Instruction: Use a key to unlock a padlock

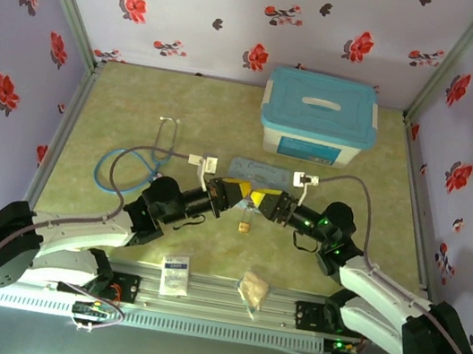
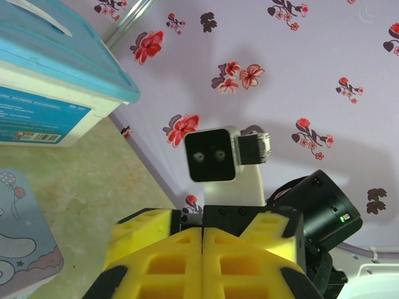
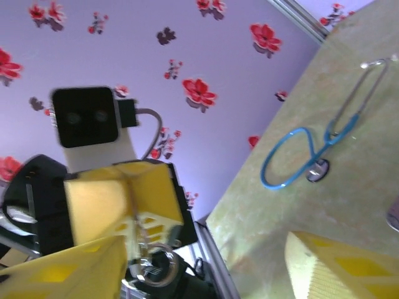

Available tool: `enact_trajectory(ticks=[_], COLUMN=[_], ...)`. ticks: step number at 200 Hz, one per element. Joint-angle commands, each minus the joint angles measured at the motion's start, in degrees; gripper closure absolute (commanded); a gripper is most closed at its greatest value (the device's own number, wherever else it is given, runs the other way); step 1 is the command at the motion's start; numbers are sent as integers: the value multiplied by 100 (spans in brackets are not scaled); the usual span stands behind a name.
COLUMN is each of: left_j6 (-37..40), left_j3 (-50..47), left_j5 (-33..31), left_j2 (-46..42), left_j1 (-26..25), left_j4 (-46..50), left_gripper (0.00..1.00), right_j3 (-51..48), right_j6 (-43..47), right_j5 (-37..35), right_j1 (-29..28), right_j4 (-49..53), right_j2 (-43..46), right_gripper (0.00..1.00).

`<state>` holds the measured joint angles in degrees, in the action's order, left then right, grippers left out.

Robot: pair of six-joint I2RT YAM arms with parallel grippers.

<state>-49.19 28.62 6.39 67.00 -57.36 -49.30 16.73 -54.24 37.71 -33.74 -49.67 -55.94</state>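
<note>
The tiny brass padlock (image 1: pixel 244 227) hangs above the green table from the key in my left gripper. My left gripper (image 1: pixel 238 194) is shut, its yellow fingers (image 2: pixel 202 249) pressed together. In the right wrist view the slim key (image 3: pixel 138 235) sticks out of their seam, with a silvery key ring (image 3: pixel 158 264) hanging from it. My right gripper (image 1: pixel 259 200) faces it nose to nose and stands open (image 3: pixel 206 249), with nothing between its fingers.
A blue-lidded white box (image 1: pixel 319 118) stands at the back, with a pale-blue cartoon tin (image 1: pixel 260 170) in front of it. A blue stethoscope (image 1: pixel 134 164) lies at the left. A white sachet (image 1: pixel 175 274) and a tan snack packet (image 1: pixel 254 289) rest by the near rail.
</note>
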Motion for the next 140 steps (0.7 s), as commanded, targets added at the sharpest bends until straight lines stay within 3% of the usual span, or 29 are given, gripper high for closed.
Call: enact_trajectory(ticks=[1, 32, 80, 140], left_j6=[124, 109, 120, 85], left_j3=[-141, -197, -238, -287], left_j5=[-164, -212, -225, -232], left_j2=[-67, 10, 58, 97], left_j1=[-12, -9, -11, -12], left_j4=[-319, -538, -747, -778], left_gripper=[100, 100, 100, 100], right_j3=[-58, 27, 62, 10], right_j6=[-148, -183, -229, -183], right_j5=[153, 96, 61, -30], right_j1=[-45, -247, -397, -401], right_j4=[-673, -888, -1218, -1202], right_j2=[-4, -233, -488, -474], right_gripper=[37, 44, 64, 72])
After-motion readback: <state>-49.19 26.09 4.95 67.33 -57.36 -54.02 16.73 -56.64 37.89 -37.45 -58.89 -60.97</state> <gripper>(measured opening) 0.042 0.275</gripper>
